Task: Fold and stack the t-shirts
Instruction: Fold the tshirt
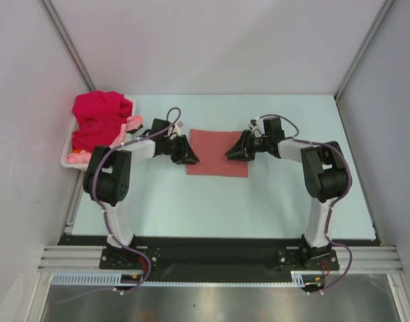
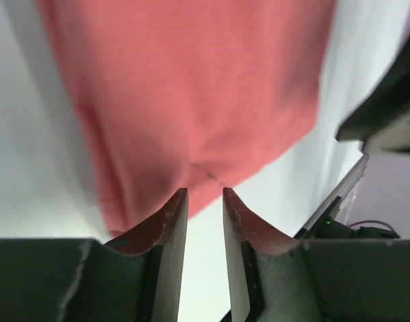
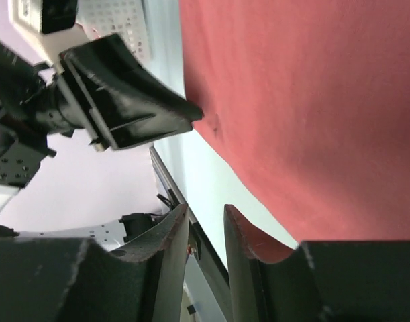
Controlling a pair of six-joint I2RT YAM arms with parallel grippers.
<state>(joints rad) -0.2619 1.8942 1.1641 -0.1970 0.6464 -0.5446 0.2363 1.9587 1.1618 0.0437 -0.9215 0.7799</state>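
A dusty salmon-red t-shirt (image 1: pixel 217 153) lies folded into a flat rectangle at the middle of the table. My left gripper (image 1: pixel 190 158) hovers at its left edge, and my right gripper (image 1: pixel 230 153) is over its right part. In the left wrist view the left gripper (image 2: pixel 205 191) stands open a narrow gap, nothing between its fingers, with the shirt (image 2: pixel 191 87) just ahead. The right gripper (image 3: pixel 205 206) is likewise open and empty beside the shirt (image 3: pixel 312 100). A bright crimson t-shirt (image 1: pixel 97 114) and a light pink one (image 1: pixel 75 158) lie heaped in the basket.
The white plastic basket (image 1: pixel 65 159) sits at the table's far left edge, against the left wall. Grey walls enclose the table on three sides. The left gripper's black fingers (image 3: pixel 134 100) show in the right wrist view, close to the shirt's corner.
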